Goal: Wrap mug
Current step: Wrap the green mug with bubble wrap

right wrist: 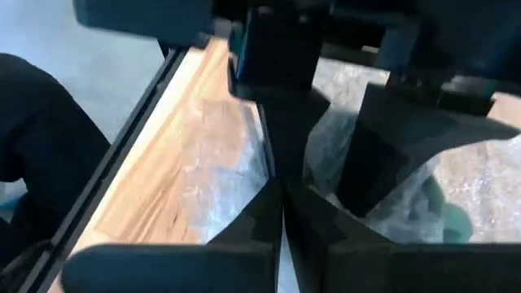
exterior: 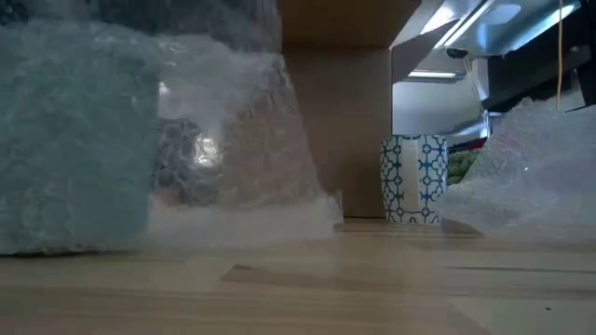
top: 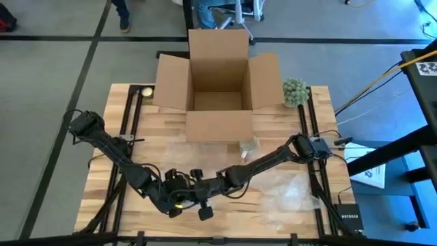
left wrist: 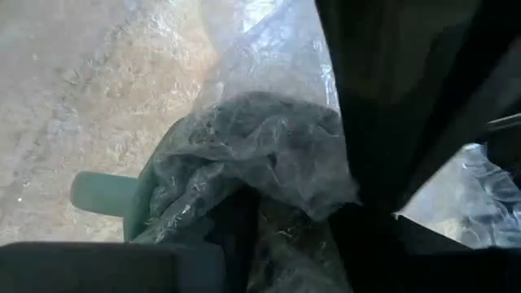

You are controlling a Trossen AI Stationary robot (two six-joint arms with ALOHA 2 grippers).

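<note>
Left claw: (top: pixel 179 199) low over the near middle of the counter (top: pixel 136 143), meeting the right arm there; its fingers are pressed into a bundle of bubble wrap (left wrist: pixel 269 155), closed on the wrapped mug as far as the left wrist view shows.
Right claw: (top: pixel 202 198) just beside the left one, coming in from the right side of the counter; in the right wrist view its two dark fingers (right wrist: pixel 260 220) meet with a fold of wrap running into the seam between them, so it grips the bubble wrap.
Mug: (left wrist: pixel 106 194) green, its handle and part of its wall poking out of the crumpled wrap in the left wrist view (the rest is covered); it sits between the two claws at the near edge.
Bubble wrap, loose: another clear sheet (top: pixel 290 191) lies on the right part of the counter, apart from the claws.
Cardboard box: (top: pixel 218 78) open, flaps spread, at the far middle of the counter.
Patterned cup: (exterior: pixel 414 179) white with blue lattice, upright just in front of the box in the low view.
Green ball-like clump: (top: pixel 295 91) at the far right corner, beside the box flap.
Small pale round object: (top: pixel 146 91) at the far left, near the box's left flap.
</note>
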